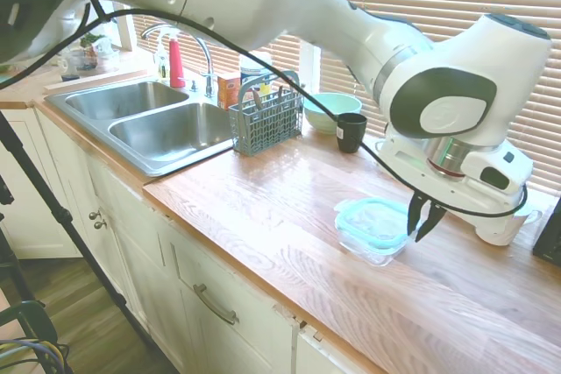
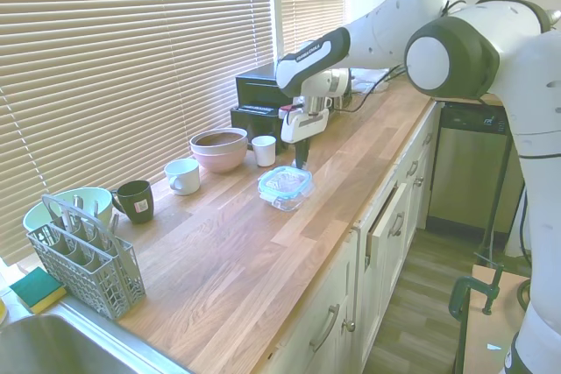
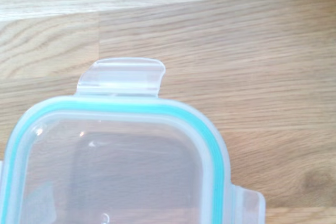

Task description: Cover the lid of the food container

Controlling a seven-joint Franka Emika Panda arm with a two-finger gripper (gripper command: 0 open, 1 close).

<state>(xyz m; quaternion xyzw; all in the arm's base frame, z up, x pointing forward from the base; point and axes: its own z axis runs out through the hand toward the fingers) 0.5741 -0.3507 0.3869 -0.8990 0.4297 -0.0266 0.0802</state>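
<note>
Arm: white, reaching out low, forearm angled downward.
Wrist: turned so the gripper points straight down.
Gripper (image 1: pixel 425 219): dark fingers hang vertical, tips nearly together with a thin gap, gripping nothing.

Glossy white rounded arm segments with dark grey bands at the joints; a black cable trails along the arm; small black lettering marks one link; a metallic ring sits above the white pincer (image 1: pixel 425 217) body; its two fingers are black.
</note>
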